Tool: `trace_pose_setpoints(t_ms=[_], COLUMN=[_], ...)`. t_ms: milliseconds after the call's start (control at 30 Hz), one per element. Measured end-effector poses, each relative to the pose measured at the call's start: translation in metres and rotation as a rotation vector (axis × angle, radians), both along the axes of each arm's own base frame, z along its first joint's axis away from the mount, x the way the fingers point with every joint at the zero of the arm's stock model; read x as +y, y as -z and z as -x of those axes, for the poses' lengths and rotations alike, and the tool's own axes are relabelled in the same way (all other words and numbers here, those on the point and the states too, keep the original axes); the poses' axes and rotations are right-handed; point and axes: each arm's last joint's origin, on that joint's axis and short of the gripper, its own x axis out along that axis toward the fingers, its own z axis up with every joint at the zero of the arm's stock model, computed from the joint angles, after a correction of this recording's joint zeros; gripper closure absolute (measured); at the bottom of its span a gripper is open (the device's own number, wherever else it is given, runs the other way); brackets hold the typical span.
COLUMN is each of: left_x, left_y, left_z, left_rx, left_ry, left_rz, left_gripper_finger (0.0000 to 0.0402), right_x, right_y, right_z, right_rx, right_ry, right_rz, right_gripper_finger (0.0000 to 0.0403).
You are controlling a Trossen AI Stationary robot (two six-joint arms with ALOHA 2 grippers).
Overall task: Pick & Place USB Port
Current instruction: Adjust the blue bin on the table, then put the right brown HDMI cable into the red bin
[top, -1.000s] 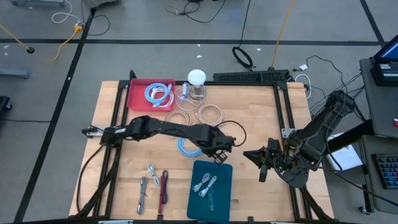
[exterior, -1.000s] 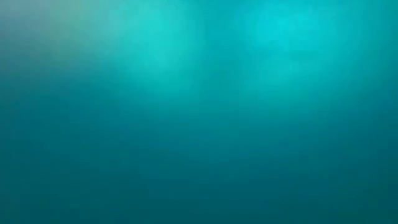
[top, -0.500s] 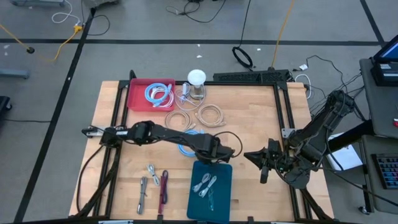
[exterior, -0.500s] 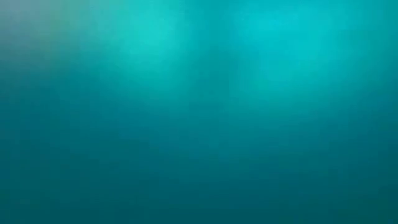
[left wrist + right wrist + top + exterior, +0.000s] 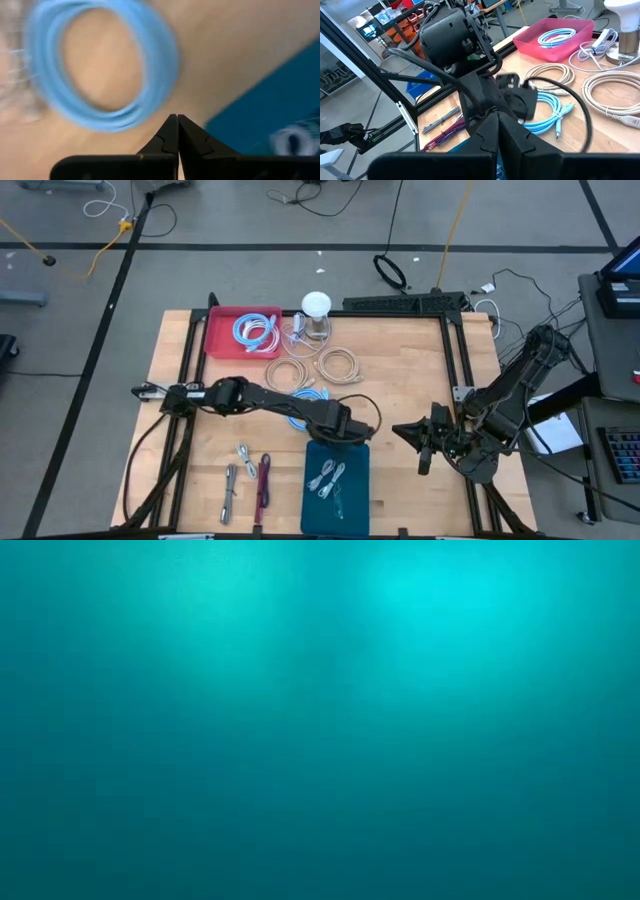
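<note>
The low view shows only a teal blur. The left gripper [image 5: 177,131], fingers pressed together and holding nothing, sits low at the far edge of the blue tray [image 5: 352,485], its tip hidden under the arm from above. A blue cable [image 5: 300,407] lies just beside it. The right gripper [image 5: 412,430], also closed, waits at the table's [image 5: 420,360] right edge.

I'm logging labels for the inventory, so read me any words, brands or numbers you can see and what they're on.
No text can be read in any view.
The red tray, teal tray and coiled blue cable show no markings.
The low view is a plain teal blur.
</note>
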Motion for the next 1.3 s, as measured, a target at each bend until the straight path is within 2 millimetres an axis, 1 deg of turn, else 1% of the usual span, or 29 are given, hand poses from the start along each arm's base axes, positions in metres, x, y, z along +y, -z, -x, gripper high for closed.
trace_pose_setpoints(t_ms=[33,200,267,333,400,467,500,633,733,867,967,1067,1133,1233,1300], left_x=[0.004,0.033,0.046,0.062,0.082,0.101,0.11,0.136,0.152,0.175,0.189,0.195,0.196,0.197,0.199], left_y=[-0.005,-0.043,-0.057,-0.072,-0.089,-0.098,-0.099,-0.088,-0.076,-0.053,-0.039,-0.028,-0.026,-0.026,-0.026], left_z=[0.001,0.004,0.011,0.018,0.027,0.035,0.04,0.053,0.065,0.084,0.107,0.124,0.131,0.134,0.135], left_rx=[-0.005,-0.134,-0.137,-0.151,-0.18,-0.188,-0.177,-0.143,-0.202,-0.327,-0.339,-0.317,-0.319,-0.322,-0.325], left_ry=[-0.005,-0.049,-0.064,-0.081,-0.093,-0.135,-0.151,-0.171,-0.201,-0.327,-0.431,-0.47,-0.466,-0.442,-0.446], left_rz=[-0.021,-0.074,-0.139,-0.214,-0.23,-0.244,-0.249,-0.207,-0.12,-0.008,0.075,0.108,0.137,0.167,0.177], left_gripper_finger=[0.0401,0.0401,0.0401,0.0401,0.0401,0.0401,0.0401,0.0401,0.0401,0.0401,0.04,0.0391,0.0381,0.0358,0.0334], right_x=[0.0,0.0,0.0,0.0,0.0,0.0,0.0,-0.002,-0.003,-0.003,-0.005,-0.008,-0.01,-0.013,-0.015], right_y=[0.0,0.0,0.0,0.0,0.0,0.0,0.0,0.0,0.0,0.0,0.0,0.0,0.0,0.0,0.0], right_z=[0.0,0.0,0.0,0.0,0.0,0.0,0.0,-0.001,-0.002,-0.003,-0.005,-0.007,-0.009,-0.011,-0.013], right_rx=[0.0,0.001,0.001,0.0,0.0,-0.001,-0.001,-0.003,-0.008,-0.01,-0.011,-0.01,-0.005,-0.001,0.002], right_ry=[0.0,0.0,0.0,0.001,0.001,0.003,0.004,0.013,0.024,0.031,0.047,0.063,0.067,0.08,0.088], right_rz=[0.0,0.003,0.003,-0.001,-0.002,-0.003,-0.002,-0.004,-0.018,-0.015,-0.014,-0.003,0.001,0.006,0.013], right_gripper_finger=[0.0403,0.0403,0.0403,0.0403,0.0403,0.0403,0.0403,0.0403,0.0403,0.0403,0.0403,0.0403,0.0403,0.0403,0.0403])
